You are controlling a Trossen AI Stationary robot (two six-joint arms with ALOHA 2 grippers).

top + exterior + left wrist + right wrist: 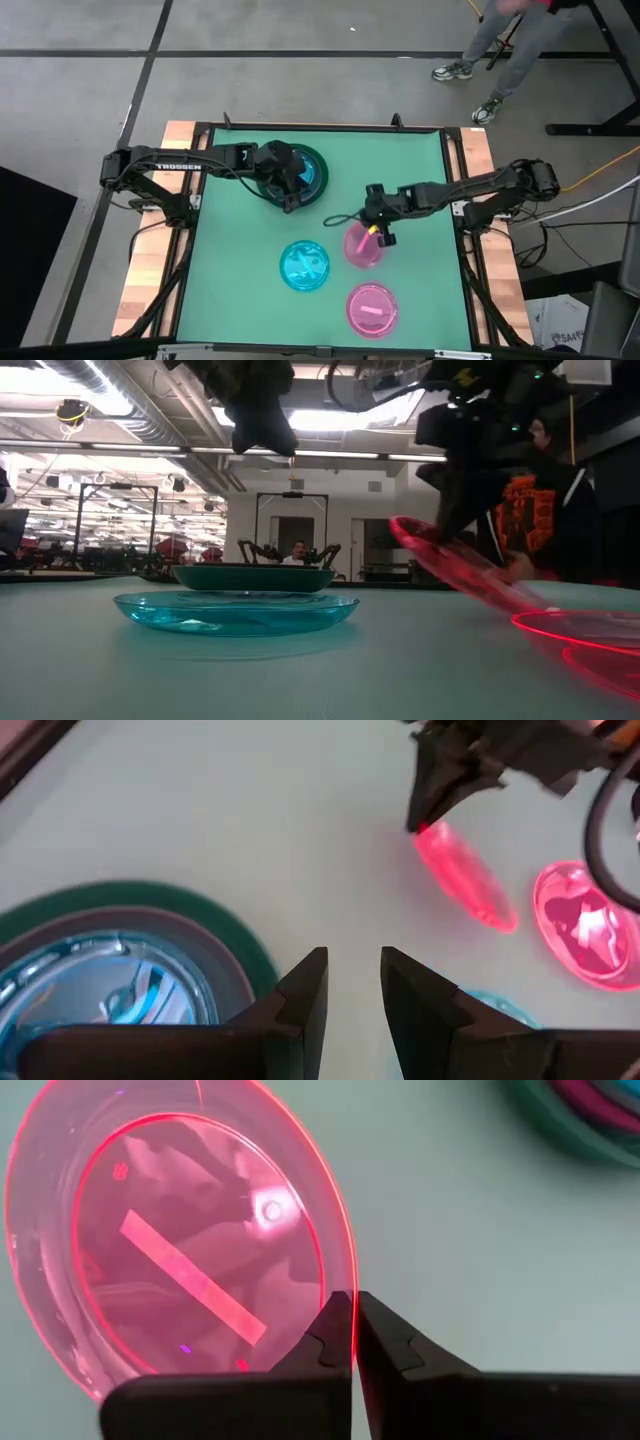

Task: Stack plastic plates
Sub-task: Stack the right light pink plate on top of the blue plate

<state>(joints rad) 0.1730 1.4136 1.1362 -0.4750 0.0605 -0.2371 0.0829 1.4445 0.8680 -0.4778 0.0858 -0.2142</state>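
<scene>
Currently the right end effector (352, 1330) is pinching the thin rim of a light, slippery translucent pink plastic plate (362, 246), tilting it off the green desk (230, 270), while the left end effector (290, 196), parted and empty, is hovering over the stacked plates (312, 172).

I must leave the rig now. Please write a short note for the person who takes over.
Right gripper: shut on the rim of a translucent pink plate, tilted, one edge up.
Left gripper: open, empty, above the green stack, which holds a cyan plate.
Done: that stack started.
Left: the held plate, a loose cyan plate and a second pink plate.
</scene>
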